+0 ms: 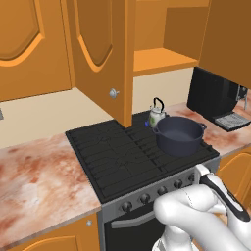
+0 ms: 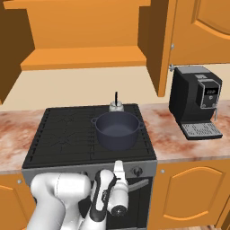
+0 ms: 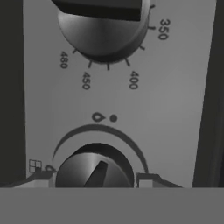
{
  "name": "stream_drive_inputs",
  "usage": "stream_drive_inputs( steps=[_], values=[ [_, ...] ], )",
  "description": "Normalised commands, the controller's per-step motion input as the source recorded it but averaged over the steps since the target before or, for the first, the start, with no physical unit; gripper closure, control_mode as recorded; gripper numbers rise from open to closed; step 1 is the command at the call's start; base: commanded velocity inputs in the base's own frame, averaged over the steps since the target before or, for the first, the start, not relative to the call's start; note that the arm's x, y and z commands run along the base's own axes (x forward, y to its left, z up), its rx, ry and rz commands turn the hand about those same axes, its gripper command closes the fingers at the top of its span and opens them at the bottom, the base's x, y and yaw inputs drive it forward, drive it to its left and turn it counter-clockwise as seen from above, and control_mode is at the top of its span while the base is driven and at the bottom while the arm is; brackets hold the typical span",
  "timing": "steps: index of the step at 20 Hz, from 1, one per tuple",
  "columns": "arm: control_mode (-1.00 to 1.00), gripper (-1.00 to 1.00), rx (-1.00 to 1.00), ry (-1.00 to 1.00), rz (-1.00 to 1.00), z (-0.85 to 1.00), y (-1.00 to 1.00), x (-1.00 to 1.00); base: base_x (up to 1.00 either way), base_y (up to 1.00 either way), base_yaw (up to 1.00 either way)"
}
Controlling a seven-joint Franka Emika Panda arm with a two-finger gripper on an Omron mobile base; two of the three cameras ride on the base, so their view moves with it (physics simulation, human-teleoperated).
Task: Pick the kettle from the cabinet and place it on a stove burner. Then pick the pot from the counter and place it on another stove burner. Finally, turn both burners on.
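Two vessels sit on the black burners point(image 1: 122, 157) — the dark pot point(image 2: 116, 129) at the front right, the small kettle point(image 1: 157, 114) just behind it by the wall. In the hand view the gripper point(image 3: 94, 179) stands apart, its fingertips point(image 3: 41, 177) flanking a round knob point(image 3: 94, 170) on the range's grey panel without visibly clamping it.

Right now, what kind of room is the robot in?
It looks like a kitchen. There is a black stove with a pot and a little kettle on it, orange cabinets above, and a coffee machine on the stone counter.
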Motion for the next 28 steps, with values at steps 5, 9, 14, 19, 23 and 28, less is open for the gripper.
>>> stream_drive_inputs(
  steps=[5,9,14,19,23,28],
  values=[
    [-1.00,1.00,-0.13,0.00,0.00,0.00,0.00,-0.04,0.00,0.00,0.00],
    [-1.00,-1.00,-0.11,0.00,0.00,0.00,0.09,0.00,0.00,0.00,0.00],
    [-1.00,-1.00,-0.03,0.01,0.00,0.00,0.08,0.01,0.00,0.00,0.00],
    [-1.00,-1.00,0.01,-0.01,0.00,0.00,-0.03,-0.07,0.00,0.00,0.00],
    [-1.00,-1.00,0.07,-0.01,0.00,0.09,-0.16,-0.26,0.00,0.00,0.00],
    [-1.00,-1.00,0.07,-0.01,0.00,0.14,-0.21,-0.27,0.00,0.00,0.00]
  ],
)
